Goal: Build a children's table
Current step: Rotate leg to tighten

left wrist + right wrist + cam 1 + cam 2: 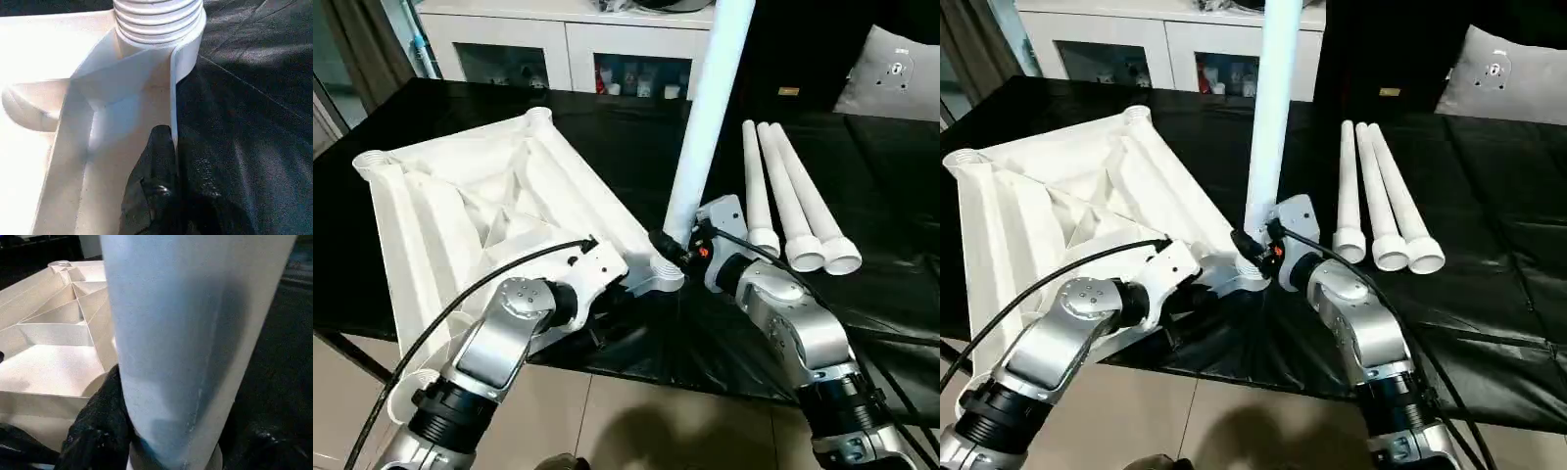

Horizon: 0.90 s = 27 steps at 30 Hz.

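Observation:
The children's table top point(480, 196) lies upside down on the black cloth, ribbed underside up. One white leg point(705, 108) stands upright in its near right corner socket point(159, 19). My right gripper point(671, 245) is shut around the base of that leg, and black fingers point(98, 431) show at the leg's point(195, 333) side. My left gripper point(171, 147) is shut on the thin rim wall of the top, just beside the same corner. Three more legs point(788, 196) lie side by side to the right.
The black-covered work table's front edge point(705, 377) runs just below both grippers, with tiled floor beyond. A white cabinet point(568, 49) stands behind the table, and a grey cushion point(891, 73) sits at the back right. A black cable point(460, 304) loops over my left forearm.

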{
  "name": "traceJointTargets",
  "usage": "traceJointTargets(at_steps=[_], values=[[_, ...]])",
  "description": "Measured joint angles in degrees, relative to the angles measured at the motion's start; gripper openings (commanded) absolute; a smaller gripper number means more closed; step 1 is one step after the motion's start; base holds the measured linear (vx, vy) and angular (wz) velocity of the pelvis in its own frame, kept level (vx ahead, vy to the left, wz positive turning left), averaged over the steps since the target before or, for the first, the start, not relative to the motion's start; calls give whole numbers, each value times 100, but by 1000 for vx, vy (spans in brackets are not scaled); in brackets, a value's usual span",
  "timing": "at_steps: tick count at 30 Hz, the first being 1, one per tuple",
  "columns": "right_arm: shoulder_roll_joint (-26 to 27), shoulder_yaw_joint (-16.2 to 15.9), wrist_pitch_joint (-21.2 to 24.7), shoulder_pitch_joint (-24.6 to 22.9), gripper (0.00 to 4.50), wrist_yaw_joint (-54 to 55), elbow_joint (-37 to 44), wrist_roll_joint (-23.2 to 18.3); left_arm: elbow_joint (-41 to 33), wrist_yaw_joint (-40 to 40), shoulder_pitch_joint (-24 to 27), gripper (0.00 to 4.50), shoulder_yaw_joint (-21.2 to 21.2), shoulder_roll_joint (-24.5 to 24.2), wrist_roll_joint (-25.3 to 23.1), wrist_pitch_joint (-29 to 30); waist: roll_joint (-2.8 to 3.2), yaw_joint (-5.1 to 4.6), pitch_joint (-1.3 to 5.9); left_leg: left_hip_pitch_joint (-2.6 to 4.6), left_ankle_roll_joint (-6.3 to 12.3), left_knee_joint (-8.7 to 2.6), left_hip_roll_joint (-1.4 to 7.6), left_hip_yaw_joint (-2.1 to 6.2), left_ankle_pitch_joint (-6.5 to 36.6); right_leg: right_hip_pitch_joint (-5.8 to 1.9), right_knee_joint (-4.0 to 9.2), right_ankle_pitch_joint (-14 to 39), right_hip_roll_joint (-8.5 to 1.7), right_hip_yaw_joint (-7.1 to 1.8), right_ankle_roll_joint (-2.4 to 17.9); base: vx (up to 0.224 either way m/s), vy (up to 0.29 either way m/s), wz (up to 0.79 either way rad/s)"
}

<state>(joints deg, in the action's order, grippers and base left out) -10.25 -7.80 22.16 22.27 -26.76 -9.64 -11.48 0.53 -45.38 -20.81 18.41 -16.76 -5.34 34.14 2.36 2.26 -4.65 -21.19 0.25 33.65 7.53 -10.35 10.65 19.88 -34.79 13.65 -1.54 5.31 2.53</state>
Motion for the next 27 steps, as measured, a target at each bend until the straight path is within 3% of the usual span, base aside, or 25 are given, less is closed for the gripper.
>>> traceJointTargets(at_steps=[8,12,16,19,24,27], values=[[-180,99,-25,-253,315,-124,5,-17,392,-221,-194,0,114,-19,79,-476,38,168,3,-18,1,-4,0,0,0,9,3,-14,0,2,23,0,0,0],[-519,133,-71,-771,352,-439,270,-138,660,-455,-388,0,187,-108,154,-747,71,308,-2,-41,1,-5,0,1,1,23,6,-10,0,9,17,0,0,0],[-892,193,-229,-1165,381,-771,495,-145,946,-566,-567,0,194,-168,175,-1086,93,314,6,-125,17,22,1,5,-8,100,-15,-18,-1,13,14,0,0,0],[-1222,338,-269,-1578,413,-1132,618,-258,1183,-727,-670,0,189,-225,206,-1359,133,313,8,-149,49,47,3,7,-10,116,-19,-24,-3,16,6,0,0,0],[-1707,741,-496,-1600,445,-1598,840,-455,1527,-1122,-787,0,272,-404,243,-1856,190,320,35,-159,63,82,7,8,-1,114,-24,-35,-6,21,-3,0,0,0],[-1882,737,-601,-1544,445,-1932,895,-508,1769,-1582,-940,0,453,-612,240,-2338,203,384,44,-162,68,94,8,8,-4,112,-26,-43,-7,21,-8,0,0,0]])
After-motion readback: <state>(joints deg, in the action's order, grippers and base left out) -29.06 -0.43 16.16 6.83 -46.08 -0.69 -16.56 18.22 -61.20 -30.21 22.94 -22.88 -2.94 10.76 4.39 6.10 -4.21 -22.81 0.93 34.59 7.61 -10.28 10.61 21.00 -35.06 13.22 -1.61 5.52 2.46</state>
